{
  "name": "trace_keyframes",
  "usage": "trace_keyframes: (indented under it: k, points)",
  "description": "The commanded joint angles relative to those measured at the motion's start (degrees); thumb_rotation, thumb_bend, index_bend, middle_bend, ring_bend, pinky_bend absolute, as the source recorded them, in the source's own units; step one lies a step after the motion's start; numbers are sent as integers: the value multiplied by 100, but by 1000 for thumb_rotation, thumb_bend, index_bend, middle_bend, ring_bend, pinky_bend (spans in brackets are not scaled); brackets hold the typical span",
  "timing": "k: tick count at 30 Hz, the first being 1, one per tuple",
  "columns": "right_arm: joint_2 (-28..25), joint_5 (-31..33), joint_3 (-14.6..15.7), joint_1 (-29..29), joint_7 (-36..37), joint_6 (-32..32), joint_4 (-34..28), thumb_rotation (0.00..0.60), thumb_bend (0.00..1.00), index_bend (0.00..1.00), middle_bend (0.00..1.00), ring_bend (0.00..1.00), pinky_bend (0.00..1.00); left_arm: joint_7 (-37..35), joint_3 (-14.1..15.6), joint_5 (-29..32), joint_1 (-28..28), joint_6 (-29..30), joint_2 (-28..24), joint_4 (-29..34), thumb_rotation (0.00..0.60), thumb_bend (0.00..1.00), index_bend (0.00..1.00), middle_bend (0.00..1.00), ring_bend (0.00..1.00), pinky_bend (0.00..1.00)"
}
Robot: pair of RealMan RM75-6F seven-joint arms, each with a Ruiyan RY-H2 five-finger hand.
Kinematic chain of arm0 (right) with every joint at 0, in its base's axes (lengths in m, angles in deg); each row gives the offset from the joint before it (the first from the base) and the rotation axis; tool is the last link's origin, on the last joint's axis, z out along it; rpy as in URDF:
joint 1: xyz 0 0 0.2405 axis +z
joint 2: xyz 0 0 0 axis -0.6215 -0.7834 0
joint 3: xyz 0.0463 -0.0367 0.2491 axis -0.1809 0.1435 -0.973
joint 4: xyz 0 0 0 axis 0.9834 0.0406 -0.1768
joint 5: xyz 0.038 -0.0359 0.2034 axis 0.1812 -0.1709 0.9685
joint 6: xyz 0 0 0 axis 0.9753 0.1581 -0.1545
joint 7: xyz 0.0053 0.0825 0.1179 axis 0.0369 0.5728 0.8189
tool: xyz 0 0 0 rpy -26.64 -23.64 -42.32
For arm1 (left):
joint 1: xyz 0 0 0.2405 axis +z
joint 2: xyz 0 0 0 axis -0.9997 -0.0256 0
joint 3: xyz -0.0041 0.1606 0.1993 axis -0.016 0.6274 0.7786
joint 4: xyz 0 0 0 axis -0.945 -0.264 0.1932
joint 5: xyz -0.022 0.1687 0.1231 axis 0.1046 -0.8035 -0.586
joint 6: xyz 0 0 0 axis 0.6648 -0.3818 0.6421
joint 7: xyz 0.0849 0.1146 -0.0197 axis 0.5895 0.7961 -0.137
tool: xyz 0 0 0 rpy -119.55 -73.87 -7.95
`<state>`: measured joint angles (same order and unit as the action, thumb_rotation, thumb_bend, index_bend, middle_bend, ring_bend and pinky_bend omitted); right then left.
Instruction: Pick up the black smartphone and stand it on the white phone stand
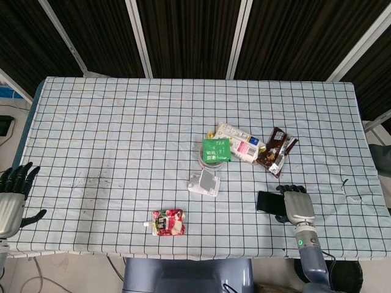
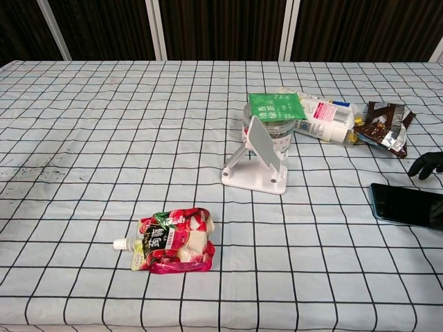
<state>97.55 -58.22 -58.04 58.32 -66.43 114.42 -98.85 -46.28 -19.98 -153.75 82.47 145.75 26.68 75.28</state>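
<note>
1. My right hand [image 1: 295, 206] hovers over the right end of the black smartphone [image 1: 269, 201] — fingers spread, gripping nothing.
2. The smartphone lies flat on the checked tablecloth [image 1: 122, 134], near right, well apart from the white phone stand [image 1: 204, 182].
3. My left hand [image 1: 11, 194] waits at the near left edge — fingers apart, empty.
4. A red pouch [image 2: 172, 240] lies near the front edge.

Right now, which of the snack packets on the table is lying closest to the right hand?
The dark brown packet, just beyond the right hand. The white-and-pink packet lies further left, and the red pouch is far off near the front edge.
</note>
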Motion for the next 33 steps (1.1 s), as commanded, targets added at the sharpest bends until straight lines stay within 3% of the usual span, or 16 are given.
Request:
trace_keyframes:
  k: [1, 33]
  points:
    - [27, 33, 17, 21, -10, 15, 28, 600, 236, 286, 270, 199, 153, -1, -2, 10, 1, -1, -3, 7, 600, 0, 0, 0, 0, 0]
    - [178, 480, 105, 188, -9, 20, 236, 600, 235, 330, 293, 198, 153, -59, -17, 39, 17, 35, -15, 43, 600, 0, 0, 0, 0, 0]
